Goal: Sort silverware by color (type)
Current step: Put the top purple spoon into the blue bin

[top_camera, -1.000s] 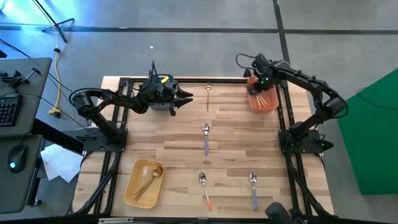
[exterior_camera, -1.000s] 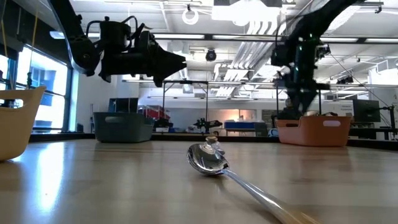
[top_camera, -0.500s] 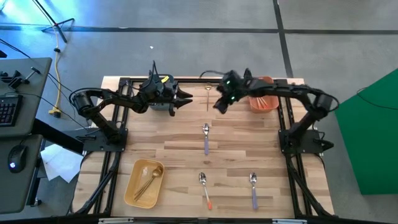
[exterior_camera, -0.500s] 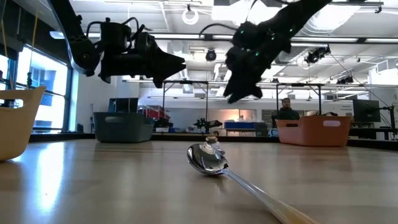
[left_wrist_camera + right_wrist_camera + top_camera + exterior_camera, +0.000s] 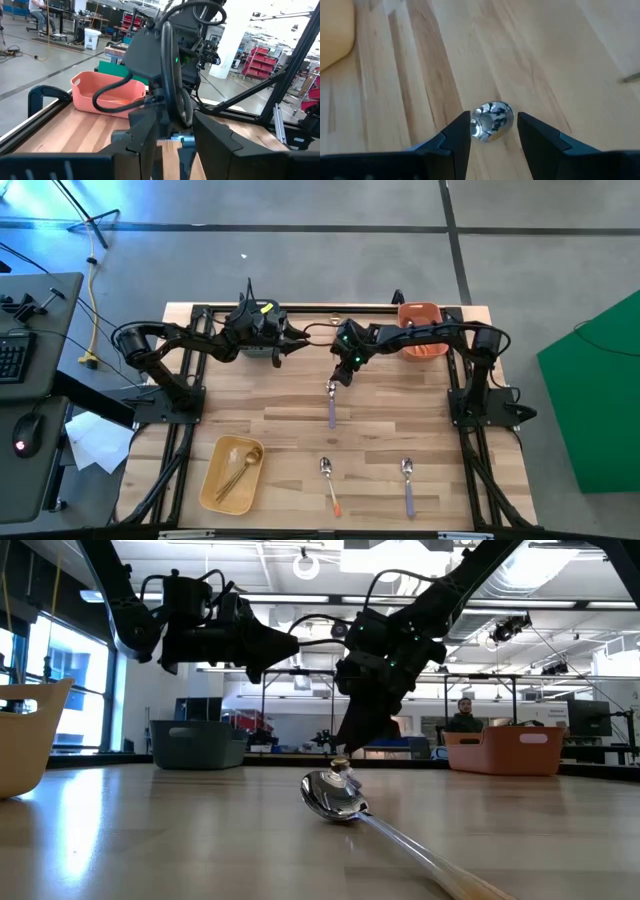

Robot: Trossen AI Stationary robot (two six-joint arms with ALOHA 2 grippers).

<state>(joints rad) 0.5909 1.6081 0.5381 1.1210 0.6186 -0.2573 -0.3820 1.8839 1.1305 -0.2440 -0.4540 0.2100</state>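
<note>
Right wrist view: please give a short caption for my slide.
Open right gripper poised around a spoon's silver bowl on the wooden table.

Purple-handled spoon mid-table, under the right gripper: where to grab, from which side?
Probably the neck just behind the bowl, from straight above. The spoon lies flat, and the open right gripper already straddles its bowl in the right wrist view, but the fingers would need to turn to close across the narrow part.

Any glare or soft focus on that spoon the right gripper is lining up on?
Right wrist view: the spoon bowl mirrors bright light between the open right gripper fingers. Low view: the spoon is small behind a nearer one, whose handle blurs toward the lens. High view: the spoon is small but free of glare.
</note>
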